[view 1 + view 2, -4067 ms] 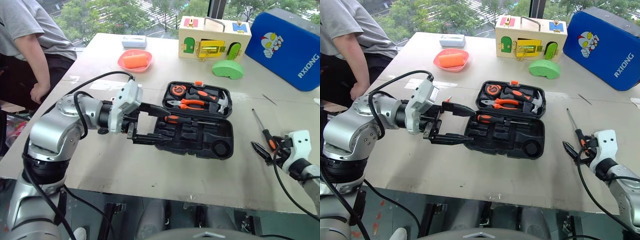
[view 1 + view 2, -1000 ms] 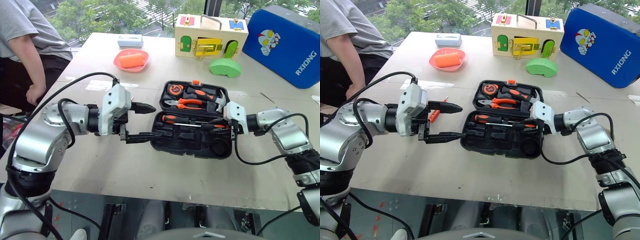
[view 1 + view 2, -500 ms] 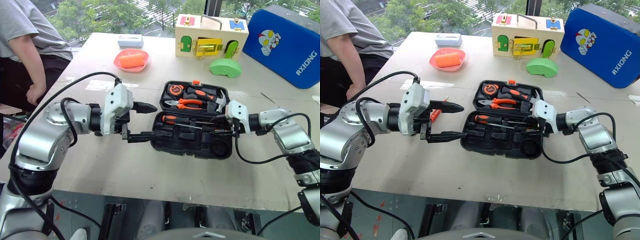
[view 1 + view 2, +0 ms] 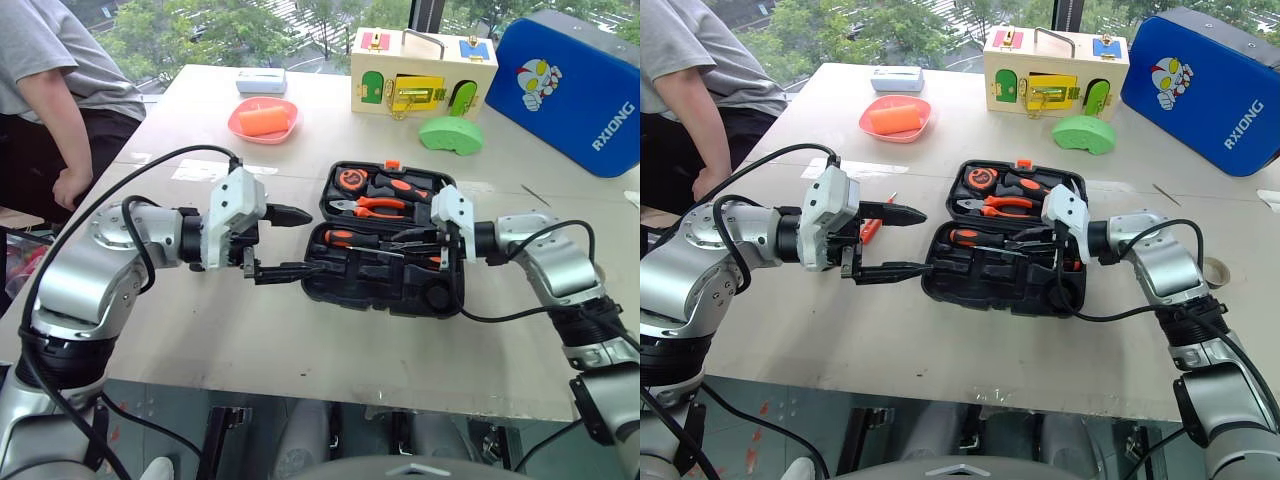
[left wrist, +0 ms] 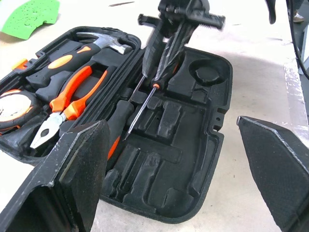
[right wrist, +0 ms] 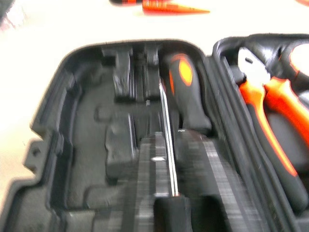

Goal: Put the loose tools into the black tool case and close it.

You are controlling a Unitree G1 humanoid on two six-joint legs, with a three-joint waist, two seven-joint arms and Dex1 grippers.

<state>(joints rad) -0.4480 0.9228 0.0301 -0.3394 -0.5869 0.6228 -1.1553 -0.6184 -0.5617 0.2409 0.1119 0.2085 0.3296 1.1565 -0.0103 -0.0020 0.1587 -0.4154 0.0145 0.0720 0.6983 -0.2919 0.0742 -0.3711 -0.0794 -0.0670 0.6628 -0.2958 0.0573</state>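
Right tool [image 4: 1058, 252] clamped on screwdriver [image 5: 145, 96], shaft over open case [image 4: 445, 300]; left tool [image 4: 285, 243] wide, idle. Next: seat in recess, release.

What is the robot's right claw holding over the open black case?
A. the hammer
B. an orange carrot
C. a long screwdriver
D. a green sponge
C: the right claw is shut on a long screwdriver with a black-and-orange handle, its thin metal shaft slanting down into the black moulded plastic tool case, beside another screwdriver already lying in its slot.
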